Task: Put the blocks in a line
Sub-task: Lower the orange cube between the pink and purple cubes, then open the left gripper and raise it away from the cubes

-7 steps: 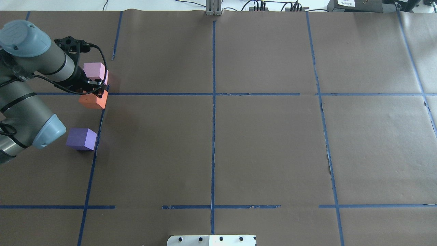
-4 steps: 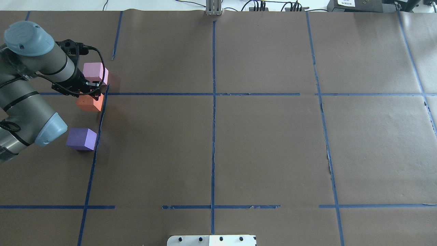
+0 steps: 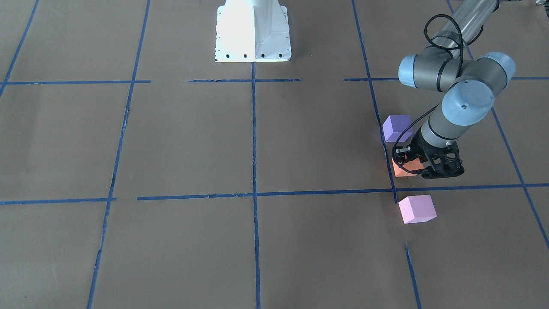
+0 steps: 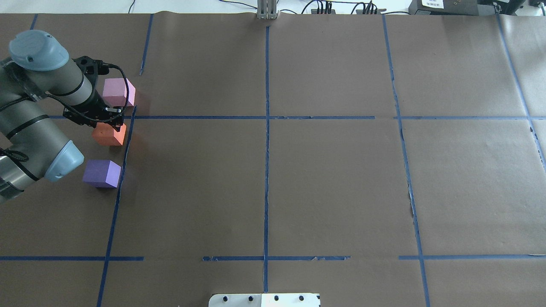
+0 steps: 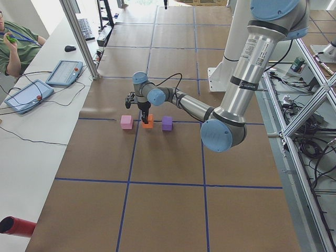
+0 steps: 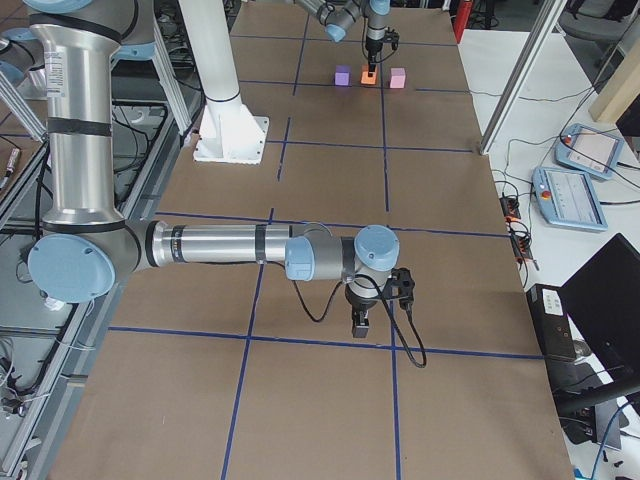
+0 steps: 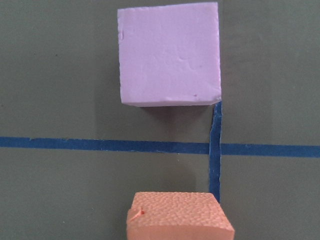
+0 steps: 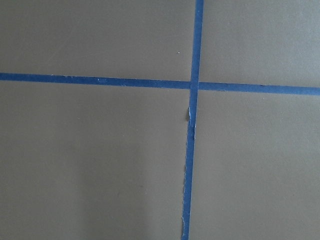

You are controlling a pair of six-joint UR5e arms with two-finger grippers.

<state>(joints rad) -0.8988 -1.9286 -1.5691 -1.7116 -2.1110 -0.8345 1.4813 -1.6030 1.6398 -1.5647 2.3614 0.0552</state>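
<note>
Left fingers [image 4: 116, 122] pinching orange block [image 4: 107, 135]; if it twists on release, lands crooked vs pink block [image 4: 116, 91] ahead of fingers imo.

One camera looks down on the table [image 4: 332, 187] from behind the robot [image 3: 253, 34], one faces it from across, and two look along it from the ends; all four show the pink block [image 4: 117, 91] and orange block [image 4: 107, 136]. The left wrist camera sits close above those two, the right above crossed blue tape [image 8: 192, 85].

Grey tubular arms [image 6: 220, 243], pale-blue joint caps [image 3: 465, 101], looped black cable [image 3: 442, 15], black left claw [image 3: 408, 166], white base [image 3: 252, 30].
</note>
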